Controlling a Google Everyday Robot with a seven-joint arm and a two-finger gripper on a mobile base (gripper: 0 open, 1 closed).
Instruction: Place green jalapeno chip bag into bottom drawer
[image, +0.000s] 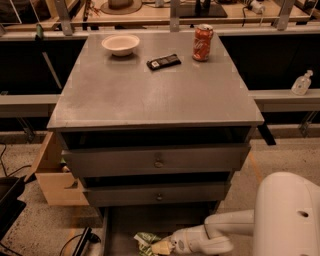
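Observation:
The green jalapeno chip bag (145, 242) is held crumpled in my gripper in the open bottom drawer (120, 225), at the lower edge of the view and partly cut off. My gripper (162, 246) is at the end of the white arm that reaches in from the right. It sits low in the drawer, holding the bag by its right side. The bag's lower part is out of view.
On the grey cabinet top (150, 90) stand a white bowl (120, 44), a black flat bar (163, 61) and an orange soda can (202, 42). Two upper drawers with round knobs (158, 163) are slightly open. A wooden box (55, 175) stands at the left of the cabinet.

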